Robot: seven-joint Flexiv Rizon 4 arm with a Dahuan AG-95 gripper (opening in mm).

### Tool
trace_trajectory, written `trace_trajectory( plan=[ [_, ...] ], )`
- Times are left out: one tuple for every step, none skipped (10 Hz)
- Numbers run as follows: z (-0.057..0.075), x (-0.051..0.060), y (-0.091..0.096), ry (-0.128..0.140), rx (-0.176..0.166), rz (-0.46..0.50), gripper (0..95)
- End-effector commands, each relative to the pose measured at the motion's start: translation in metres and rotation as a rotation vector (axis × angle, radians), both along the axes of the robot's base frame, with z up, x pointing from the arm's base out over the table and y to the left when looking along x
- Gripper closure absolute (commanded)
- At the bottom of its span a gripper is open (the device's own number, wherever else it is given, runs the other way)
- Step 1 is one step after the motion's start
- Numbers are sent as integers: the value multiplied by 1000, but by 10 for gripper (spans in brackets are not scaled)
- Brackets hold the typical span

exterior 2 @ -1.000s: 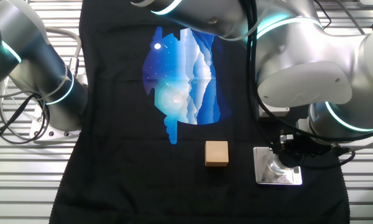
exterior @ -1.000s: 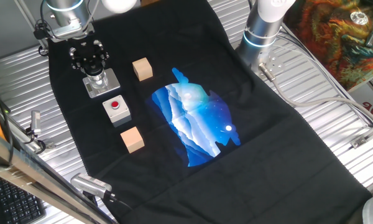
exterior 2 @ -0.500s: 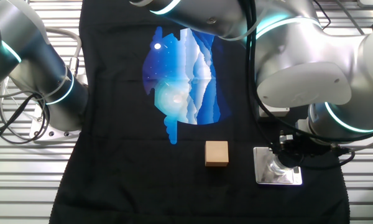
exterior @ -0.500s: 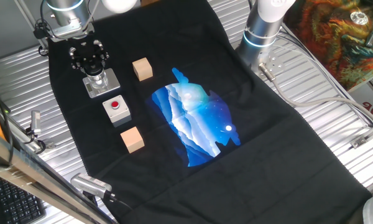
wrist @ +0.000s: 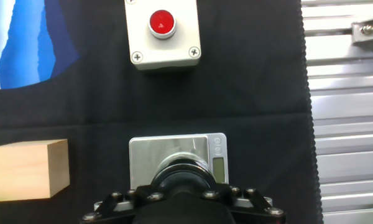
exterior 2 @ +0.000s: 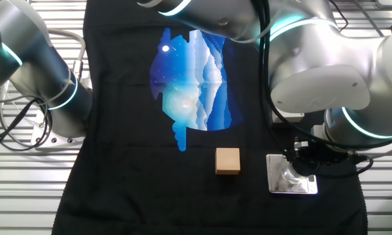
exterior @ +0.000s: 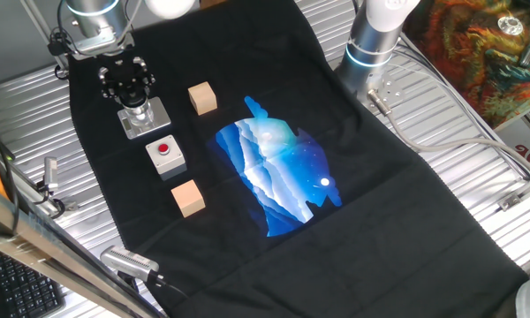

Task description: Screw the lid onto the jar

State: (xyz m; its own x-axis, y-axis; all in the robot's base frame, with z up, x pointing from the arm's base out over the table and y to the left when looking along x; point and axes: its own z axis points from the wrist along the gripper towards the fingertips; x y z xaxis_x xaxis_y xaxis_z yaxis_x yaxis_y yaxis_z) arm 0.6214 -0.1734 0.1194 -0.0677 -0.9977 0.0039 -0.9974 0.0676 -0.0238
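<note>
The jar [exterior: 139,113] stands on a small digital scale at the far left of the black cloth. My gripper [exterior: 129,87] sits straight down over it. In the hand view the round black lid [wrist: 183,169] sits on top of the jar, over the scale. My gripper [wrist: 183,182] is shut on the lid, and its dark body hides the jar's wall. In the other fixed view the pale jar [exterior 2: 289,176] shows just under the black hand [exterior 2: 308,158].
A grey box with a red button [exterior: 165,154] sits close to the jar on the near side. One wooden cube [exterior: 202,97] lies to its right and another [exterior: 187,197] further forward. The cloth edge and ribbed metal table [wrist: 342,124] lie beside the scale.
</note>
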Motion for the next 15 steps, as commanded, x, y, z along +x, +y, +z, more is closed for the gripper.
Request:
trace_trajectory(
  plan=[
    [1, -1, -2, -4, -6, -120, 950],
    [4, -2, -6, -7, -1, -198, 950],
    [4, -3, -8, -9, 7, -286, 950],
    [4, -3, -8, -10, 21, -393, 950],
    [3, -3, -8, -9, 33, -428, 950],
    [1, -3, -8, -16, 46, -474, 950],
    [1, -3, -8, -21, 70, -535, 950],
    [1, -3, -8, -24, 83, -573, 950],
    [1, -3, -8, -28, 89, -627, 950],
    [1, -3, -8, -31, 86, -660, 950],
    [0, -3, -8, -33, 82, -706, 950],
    [0, -3, -8, -33, 80, -736, 950],
    [0, -3, -8, -35, 78, -776, 950],
    [0, -3, -8, -36, 75, -796, 950],
    [0, -3, -8, -30, 75, -832, 950]
  ],
)
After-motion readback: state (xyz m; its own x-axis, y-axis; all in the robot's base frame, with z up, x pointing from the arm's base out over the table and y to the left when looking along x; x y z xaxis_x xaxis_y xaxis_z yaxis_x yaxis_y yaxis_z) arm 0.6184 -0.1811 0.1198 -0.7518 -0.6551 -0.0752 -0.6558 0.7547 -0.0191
